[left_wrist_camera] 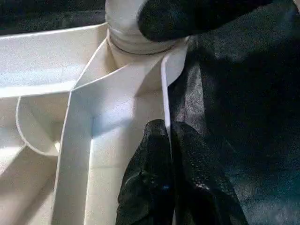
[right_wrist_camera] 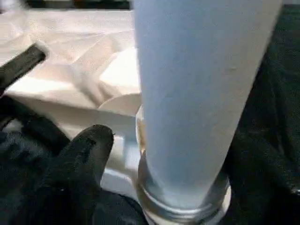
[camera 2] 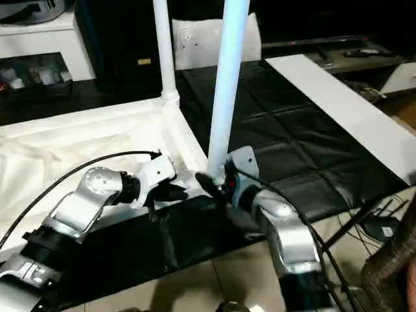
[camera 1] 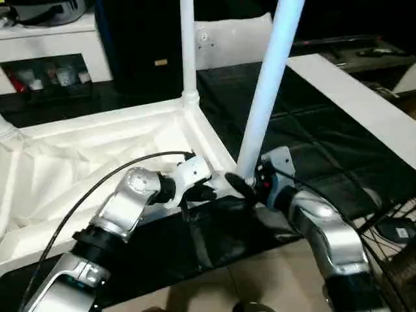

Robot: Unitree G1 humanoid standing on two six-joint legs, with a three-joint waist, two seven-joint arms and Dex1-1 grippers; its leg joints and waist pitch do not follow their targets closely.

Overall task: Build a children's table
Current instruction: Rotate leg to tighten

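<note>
We are looking at the white plastic tabletop (camera 1: 97, 149) lying upside down on a black mat (camera 1: 312, 130), with its ribs showing and smooth round legs standing up in its corner sockets. Our left gripper (left_wrist_camera: 171, 140) is pinching the thin near rim of the tabletop between its closed black fingers. Our right gripper (camera 1: 242, 185) is sitting at the bottom of the near right leg (camera 1: 270, 84), with one black finger (right_wrist_camera: 79, 159) just beside it, and it is opening.

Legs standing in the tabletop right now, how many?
2 for sure: near leg at the corner by the right gripper, far leg at the back corner. A possible third sits at the left edge; others may be hidden.
</note>
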